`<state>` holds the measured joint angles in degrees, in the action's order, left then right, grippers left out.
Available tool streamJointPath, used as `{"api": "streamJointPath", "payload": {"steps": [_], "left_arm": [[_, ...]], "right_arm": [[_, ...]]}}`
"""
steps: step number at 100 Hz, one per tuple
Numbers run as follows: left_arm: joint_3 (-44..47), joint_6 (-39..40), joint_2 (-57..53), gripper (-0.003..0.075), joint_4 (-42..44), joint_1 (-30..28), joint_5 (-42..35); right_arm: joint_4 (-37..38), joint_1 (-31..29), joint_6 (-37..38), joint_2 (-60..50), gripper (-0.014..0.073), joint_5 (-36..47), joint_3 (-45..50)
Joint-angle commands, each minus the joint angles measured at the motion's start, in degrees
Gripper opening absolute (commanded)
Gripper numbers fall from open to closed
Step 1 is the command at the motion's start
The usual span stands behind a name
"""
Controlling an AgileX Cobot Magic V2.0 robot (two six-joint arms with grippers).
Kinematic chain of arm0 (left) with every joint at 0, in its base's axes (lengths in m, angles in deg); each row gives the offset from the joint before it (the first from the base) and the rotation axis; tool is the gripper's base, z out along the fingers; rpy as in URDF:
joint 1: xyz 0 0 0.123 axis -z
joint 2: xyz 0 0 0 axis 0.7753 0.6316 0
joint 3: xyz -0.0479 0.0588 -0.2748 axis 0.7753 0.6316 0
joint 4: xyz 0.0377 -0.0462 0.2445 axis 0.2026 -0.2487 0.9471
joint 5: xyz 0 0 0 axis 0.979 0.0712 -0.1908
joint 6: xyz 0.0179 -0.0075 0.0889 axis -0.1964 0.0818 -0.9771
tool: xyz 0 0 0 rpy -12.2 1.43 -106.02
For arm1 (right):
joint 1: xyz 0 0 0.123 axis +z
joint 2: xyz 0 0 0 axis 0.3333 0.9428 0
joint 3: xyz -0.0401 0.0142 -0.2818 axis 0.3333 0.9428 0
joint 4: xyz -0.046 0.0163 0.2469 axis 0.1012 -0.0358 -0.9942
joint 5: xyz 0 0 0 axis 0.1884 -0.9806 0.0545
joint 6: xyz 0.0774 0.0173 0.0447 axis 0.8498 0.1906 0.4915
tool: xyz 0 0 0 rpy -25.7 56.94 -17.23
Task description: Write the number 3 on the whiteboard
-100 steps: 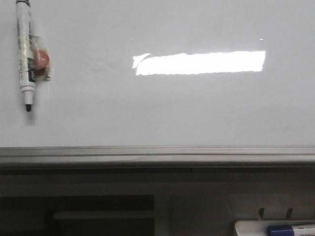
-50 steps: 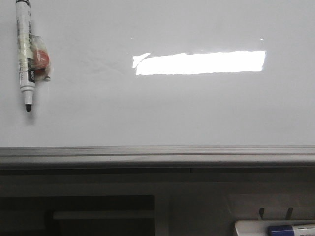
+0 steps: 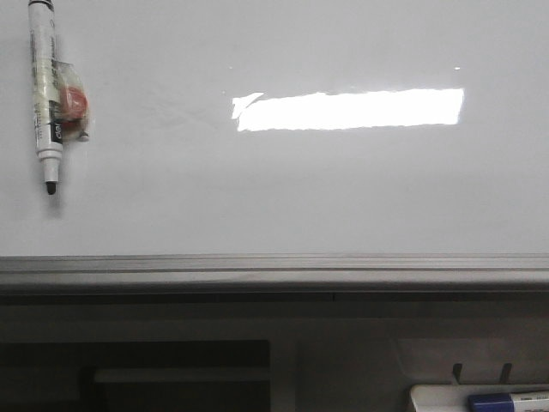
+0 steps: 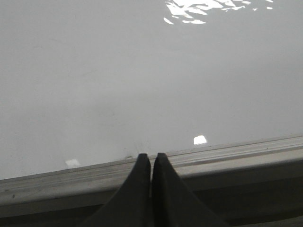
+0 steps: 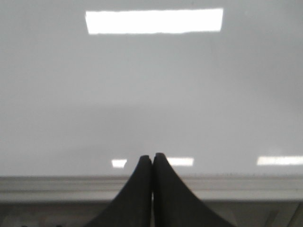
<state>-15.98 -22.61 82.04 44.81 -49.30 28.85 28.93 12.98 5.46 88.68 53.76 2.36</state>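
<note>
Front view, board: the whiteboard [image 3: 283, 189] fills the upper frame, its grey rim running across the middle; no 3 is drawn on it yet.
Front view, marker: a marker [image 3: 45, 94] lies at the far left of the board, tip toward the rim, with a small red-and-clear wrapped piece [image 3: 73, 107] touching its side.
Front view, tray: a white tray [image 3: 480, 399] with a blue-capped pen [image 3: 510, 400] sits at the lower right, below the rim.
Front view, arms: neither claw shows here.
Left wrist view, claw: the left claw [image 4: 151, 158] has its tips pressed together over the rim, holding nothing.
Right wrist view, claw: the right claw [image 5: 152, 158] is likewise closed and empty, tips at the rim.
Risk, grasp: the marker lies flat on a glossy surface, so a closed or badly centred claw would likely push it sliding away instead of lifting it.
Risk, wrapped piece: it may be caught in the grip with the barrel and tilt the tip.
Risk, stroke: a skewed hold could make the line skip or smear.
</note>
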Motion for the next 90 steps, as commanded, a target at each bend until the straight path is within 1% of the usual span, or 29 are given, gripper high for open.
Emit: {"api": "streamJointPath", "payload": {"steps": [1, 3, 7, 12, 22, 32, 39, 46, 72, 85, 90], "left_arm": [[0.6, 0.3, -1.4, -0.0020, 0.6, 0.4, -4.3], [0.6, -0.1, -1.4, -0.0020, 1.3, 0.4, -4.4], [0.6, -1.3, -1.4, -0.0020, 5.7, 0.4, -5.0], [0.6, -1.3, -1.4, -0.0020, 7.6, 0.4, -7.1], [0.6, -1.3, -1.4, -0.0020, 3.5, 0.5, -13.6], [0.6, -1.3, -1.4, -0.0020, 3.4, 0.5, -18.3], [0.6, -1.3, -1.4, -0.0020, 3.4, 0.5, -19.1], [0.6, -1.3, -1.4, -0.0020, 3.4, 0.5, -19.1], [0.6, -1.3, -1.4, -0.0020, 2.2, 0.5, -22.9], [0.5, -1.3, -1.4, -0.0020, -0.5, 0.5, -25.5], [0.2, -1.3, -1.4, -0.0021, -3.2, 0.5, -26.8]], "right_arm": [[0.7, -0.3, -0.3, -1.0, -0.0041, 8.7, 1.8], [0.7, -0.3, -0.3, -1.0, -0.0041, 8.8, 1.8], [0.7, -0.3, -0.3, -1.0, -0.0041, 8.9, 1.8], [0.7, -0.3, -0.3, -1.0, -0.0041, 8.7, 1.8], [0.7, -0.3, -0.3, -1.0, -0.0041, 8.8, 1.8], [0.7, -0.3, -0.3, -1.0, -0.0041, 8.7, 1.8], [0.7, -0.3, -0.3, -1.0, -0.0041, 8.5, 1.8], [0.7, -0.3, -0.3, -1.0, -0.0041, 10.2, 1.8], [0.5, -0.3, -0.3, -1.0, -0.0041, 22.8, 1.8], [0.5, -0.3, -0.3, -1.0, -0.0041, 23.9, 1.8], [0.5, -0.3, -0.3, -1.0, -0.0041, 23.6, 1.8]]}}
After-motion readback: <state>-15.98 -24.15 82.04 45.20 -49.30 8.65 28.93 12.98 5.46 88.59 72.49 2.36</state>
